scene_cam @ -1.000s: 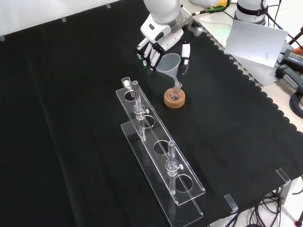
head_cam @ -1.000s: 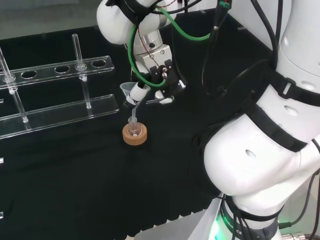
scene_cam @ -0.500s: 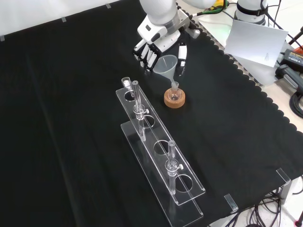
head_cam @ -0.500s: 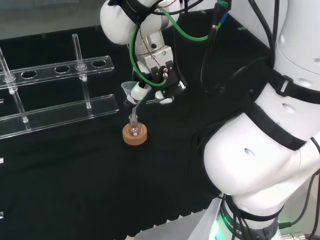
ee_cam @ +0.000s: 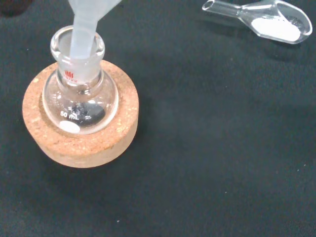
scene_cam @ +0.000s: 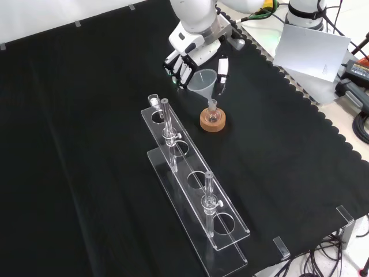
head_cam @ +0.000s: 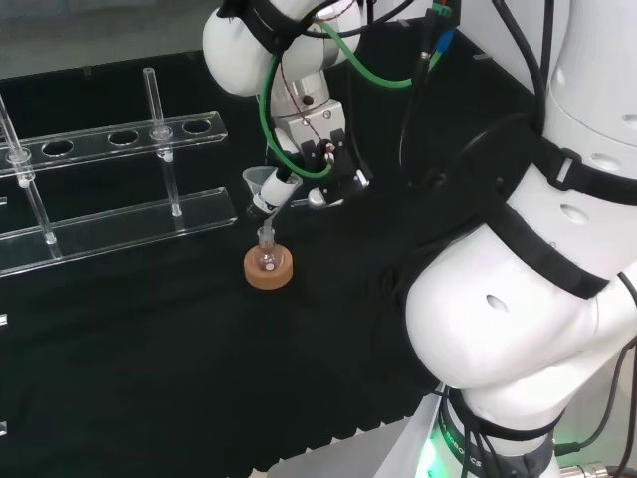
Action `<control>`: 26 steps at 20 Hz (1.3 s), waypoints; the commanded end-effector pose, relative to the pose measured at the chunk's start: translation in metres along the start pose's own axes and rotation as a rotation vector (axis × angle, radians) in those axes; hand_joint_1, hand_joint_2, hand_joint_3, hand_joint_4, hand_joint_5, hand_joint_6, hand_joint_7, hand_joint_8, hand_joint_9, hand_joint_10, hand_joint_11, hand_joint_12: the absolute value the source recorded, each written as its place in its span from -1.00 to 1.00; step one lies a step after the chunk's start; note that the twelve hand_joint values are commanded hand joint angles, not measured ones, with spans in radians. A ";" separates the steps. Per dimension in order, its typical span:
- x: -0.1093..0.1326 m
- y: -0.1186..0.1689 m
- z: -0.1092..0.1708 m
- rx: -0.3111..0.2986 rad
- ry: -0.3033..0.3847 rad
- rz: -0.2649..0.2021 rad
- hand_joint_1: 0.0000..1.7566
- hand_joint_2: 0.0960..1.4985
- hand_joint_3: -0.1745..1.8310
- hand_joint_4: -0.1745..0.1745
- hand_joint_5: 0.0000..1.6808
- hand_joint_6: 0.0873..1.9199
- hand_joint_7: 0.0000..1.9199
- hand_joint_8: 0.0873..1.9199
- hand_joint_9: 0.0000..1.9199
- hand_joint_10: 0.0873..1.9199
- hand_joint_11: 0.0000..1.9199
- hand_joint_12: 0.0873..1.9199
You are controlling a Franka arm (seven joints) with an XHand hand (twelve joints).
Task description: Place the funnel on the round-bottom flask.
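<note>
The funnel (scene_cam: 204,81) has its stem inside the neck of the flask (ee_cam: 79,94), as the wrist view shows plainly; its cone leans toward the hand (scene_cam: 193,55) instead of standing straight over the neck. The flask sits in a cork ring (scene_cam: 212,120) on the black surface (scene_cam: 86,144). In the front view the fingers (scene_cam: 179,66) and thumb stand on either side of the cone and seem to pinch its rim, though the clear plastic makes the contact hard to see.

The risk I see is the tilt. If the hand lets go while the cone leans, the funnel may swing upright and settle, or it may tip over the lip and fall out onto the cloth. A sideways pull by the hand, with the stem caught in the neck, could lever the small flask over in its ring or drag flask and ring together. A finger catching the rim on the way off would do the same.

The flask appears empty of liquid; only a dark reflection and a pale label spot show in its bulb. Nothing shows in the funnel. In the wrist view a glass scoop (ee_cam: 266,22) lies apart on the cloth with some white powder in its bowl. Near the flask stands a clear rack (scene_cam: 193,190) with thin upright support posts and round holes, which look empty.
</note>
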State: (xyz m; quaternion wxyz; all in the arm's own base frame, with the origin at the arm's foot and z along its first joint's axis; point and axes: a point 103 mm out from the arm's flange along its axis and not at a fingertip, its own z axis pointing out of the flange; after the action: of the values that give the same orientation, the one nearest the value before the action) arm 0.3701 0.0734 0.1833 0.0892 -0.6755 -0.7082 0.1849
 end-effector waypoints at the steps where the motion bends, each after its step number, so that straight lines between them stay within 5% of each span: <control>1: 0.007 0.000 0.011 0.011 0.022 0.014 -0.28 0.00 -0.70 0.27 -0.12 -0.90 -0.04 -0.68 -0.39 -0.57 -1.00 0.33; 26: 0.011 -0.003 0.023 -0.003 0.080 0.052 -0.28 0.00 -0.69 0.27 -0.12 -0.89 -0.05 -0.68 -0.39 -0.57 -1.00 0.33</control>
State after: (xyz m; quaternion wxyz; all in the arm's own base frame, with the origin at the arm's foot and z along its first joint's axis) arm 0.3584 0.0809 0.1623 0.1111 -0.7007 -0.6865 0.1590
